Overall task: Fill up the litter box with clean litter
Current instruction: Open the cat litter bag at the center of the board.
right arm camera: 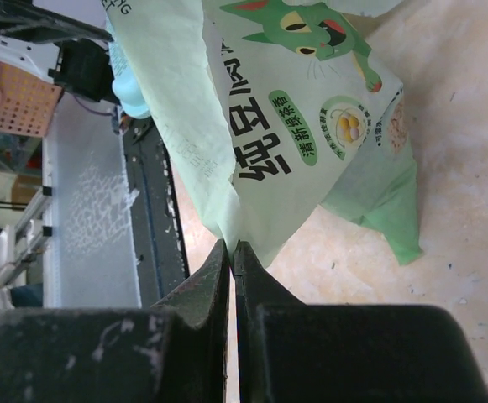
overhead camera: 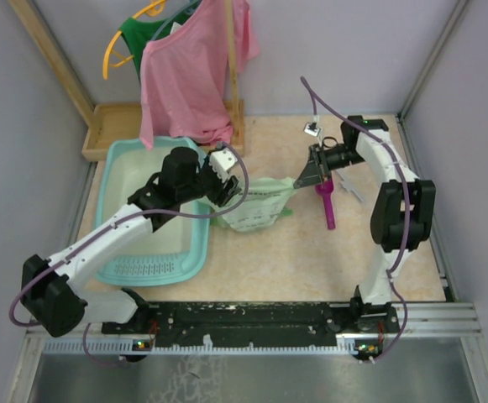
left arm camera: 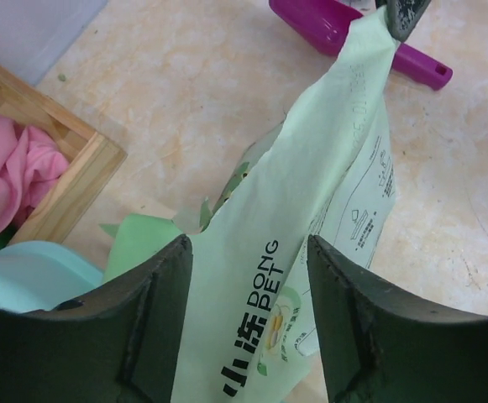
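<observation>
Table (overhead camera: 311, 260): 1 litter box (overhead camera: 143, 269) sits at the left side, whitish base exposed, just beside 1 pale green printed bag (overhead camera: 260, 208) at centre. The left end effector (left arm camera: 248, 243) stands wide, straddling the bag. The right end effector (right arm camera: 231, 248) is clamped on the bag's corner. 1 magenta scoop (overhead camera: 327, 206) lies right of the bag.

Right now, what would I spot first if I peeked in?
The pale green bag with a cartoon cat, mid-table, its corner pinched by the right claw while the left claw stands open around it. Next, the big pink shirt hanging at the back, by the light-teal litter box on the left.
</observation>
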